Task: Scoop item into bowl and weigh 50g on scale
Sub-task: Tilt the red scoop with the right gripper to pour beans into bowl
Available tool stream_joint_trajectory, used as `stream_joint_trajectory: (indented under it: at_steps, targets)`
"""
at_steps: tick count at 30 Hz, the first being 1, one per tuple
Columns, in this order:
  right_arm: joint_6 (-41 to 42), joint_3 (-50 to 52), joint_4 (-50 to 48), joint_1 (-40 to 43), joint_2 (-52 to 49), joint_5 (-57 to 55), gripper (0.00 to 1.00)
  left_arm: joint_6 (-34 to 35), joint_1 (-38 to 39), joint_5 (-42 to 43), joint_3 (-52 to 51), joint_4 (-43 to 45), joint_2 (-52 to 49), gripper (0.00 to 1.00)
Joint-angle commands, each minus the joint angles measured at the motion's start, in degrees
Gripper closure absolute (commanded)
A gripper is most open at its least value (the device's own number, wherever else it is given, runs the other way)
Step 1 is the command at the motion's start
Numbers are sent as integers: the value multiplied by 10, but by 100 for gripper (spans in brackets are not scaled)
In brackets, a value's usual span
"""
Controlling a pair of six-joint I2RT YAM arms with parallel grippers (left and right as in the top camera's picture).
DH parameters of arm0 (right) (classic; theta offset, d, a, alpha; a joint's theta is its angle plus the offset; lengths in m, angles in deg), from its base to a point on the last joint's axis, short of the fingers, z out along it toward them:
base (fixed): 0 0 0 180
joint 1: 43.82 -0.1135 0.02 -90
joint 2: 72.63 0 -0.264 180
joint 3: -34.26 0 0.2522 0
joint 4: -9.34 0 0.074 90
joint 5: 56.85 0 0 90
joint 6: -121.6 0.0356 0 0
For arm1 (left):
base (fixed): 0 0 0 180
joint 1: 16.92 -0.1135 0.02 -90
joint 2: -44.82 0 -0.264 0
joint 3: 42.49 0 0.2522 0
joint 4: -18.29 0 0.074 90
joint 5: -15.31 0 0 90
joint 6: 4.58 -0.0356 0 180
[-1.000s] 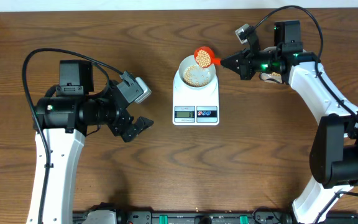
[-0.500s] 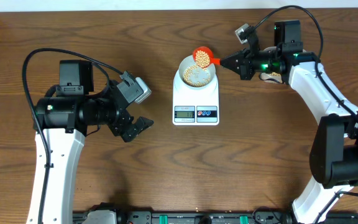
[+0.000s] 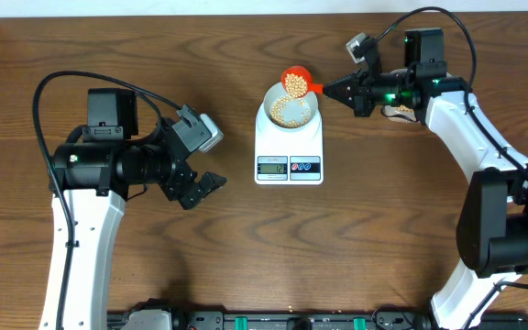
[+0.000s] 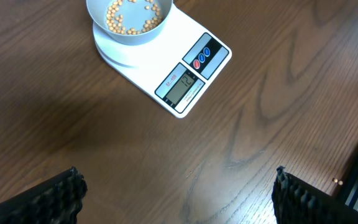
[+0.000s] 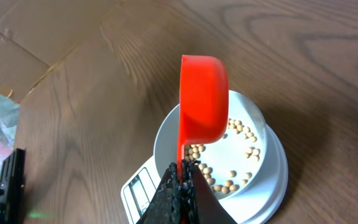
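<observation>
- Right gripper (image 3: 333,91): fingers pinched together on the handle of the red scoop (image 3: 294,79), holding it up over the far side of the scale (image 3: 289,137).
- Versus a second ago: nudged a touch further toward the scale's far-left corner and rolled more onto its side. On the right wrist cam, mostly the outside of the cup on show, mouth turned sideways.
- Still carrying plenty of beans (image 4: 132,18) in the cup from overhead, so not emptied yet. Looks more like a slow trickle than a dump.
- Pale bowl (image 4: 126,38): sitting right on top of the scale, at the end away from the buttons, with a scattering of beans across its bottom.
- Scale's display (image 4: 184,87): showing digits at the button end, reading about 12.
- Left gripper (image 3: 206,186): fingers spread wide, holding nothing, parked well off to the left of the scale, same spot as a second ago.
- Meaning for the task: mid-pour, topping up toward 50g. Going by that thin layer, probably a fair way short, and the number agrees.
- Next bit probably calls for gentle tipping with an eye on the readout. Main risks: overshooting, or beans bouncing off the rim onto the scale.
</observation>
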Motion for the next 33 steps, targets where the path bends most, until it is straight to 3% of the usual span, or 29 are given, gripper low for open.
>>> stream_joint_trajectory:
  at_steps: [1,3,6,9,13,16,19,22,25,28,31,33]
  targets:
    - [-14,2,-2,-2,-3,18,99,-10,-2,-5,12,-2,-3,2]
    - [-26,2,8,-3,-5,-14,99,-10,-2,-5,12,-2,-3,2]
    - [-25,2,-5,-1,-2,36,99,-10,-2,-5,12,-2,-3,2]
    - [-25,2,11,-3,-4,-15,99,-10,-2,-5,12,-2,-3,2]
    - [-26,2,-2,-3,-1,30,99,-10,-2,-5,12,-2,-3,2]
    - [-25,2,13,-4,-3,-23,99,-10,-2,-5,12,-2,-3,2]
    - [-25,2,-2,-1,0,32,99,-10,-2,-5,12,-2,-3,2]
    - [-25,2,10,-3,-3,-33,99,-10,-2,-5,12,-2,-3,2]
    - [-25,2,1,-3,0,14,99,-10,-2,-5,12,-2,-3,2]
    - [-27,2,8,-6,-4,-44,99,-10,-2,-5,12,-2,-3,2]
    - [-27,2,-16,-6,1,26,99,-10,-2,-5,12,-2,-3,2]
    - [-28,2,-7,-7,0,-24,99,-10,-2,-5,12,-2,-3,2]
